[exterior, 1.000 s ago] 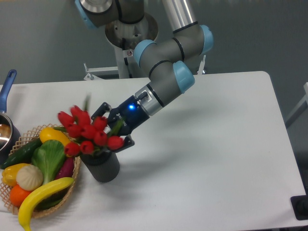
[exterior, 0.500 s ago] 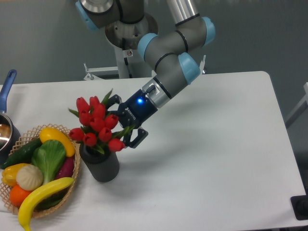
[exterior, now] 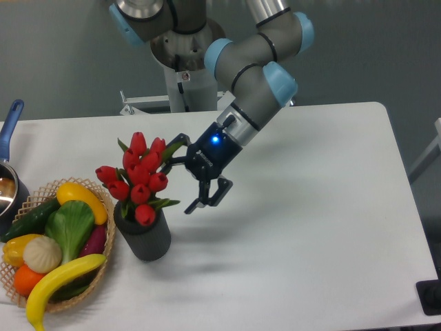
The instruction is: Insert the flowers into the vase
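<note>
Flowers (exterior: 140,181) stand upright in the vase (exterior: 145,238), heads up, beside the spread, empty tool (exterior: 189,181).

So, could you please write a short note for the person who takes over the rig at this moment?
Gripper: fingers spread open, holding nothing, just right of the flowers.
Flowers: standing upright in the vase, stems inside the mouth, blooms above the rim.
Vase: upright on the table, beside the wicker basket of fruit and vegetables.
Done: flowers inserted and released.
Left: move the arm away without brushing the blooms; probably nothing else.
</note>
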Controlling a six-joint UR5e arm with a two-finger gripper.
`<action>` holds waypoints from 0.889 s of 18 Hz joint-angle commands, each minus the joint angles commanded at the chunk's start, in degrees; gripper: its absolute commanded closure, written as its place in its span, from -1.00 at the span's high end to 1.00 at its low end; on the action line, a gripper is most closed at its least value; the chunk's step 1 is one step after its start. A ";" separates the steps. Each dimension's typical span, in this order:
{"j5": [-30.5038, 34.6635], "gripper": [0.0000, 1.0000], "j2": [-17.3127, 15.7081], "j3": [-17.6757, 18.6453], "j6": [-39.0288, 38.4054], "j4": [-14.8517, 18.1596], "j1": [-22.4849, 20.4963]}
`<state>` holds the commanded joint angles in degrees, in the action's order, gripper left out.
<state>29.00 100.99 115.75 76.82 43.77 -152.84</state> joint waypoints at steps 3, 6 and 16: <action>2.27 1.00 -0.79 -0.44 0.00 0.00 -1.58; 7.28 1.00 -2.28 -0.62 -0.09 0.26 -2.82; 36.62 1.00 -4.31 -3.78 0.17 0.26 -5.28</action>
<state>65.62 96.68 111.98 76.99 44.03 -158.12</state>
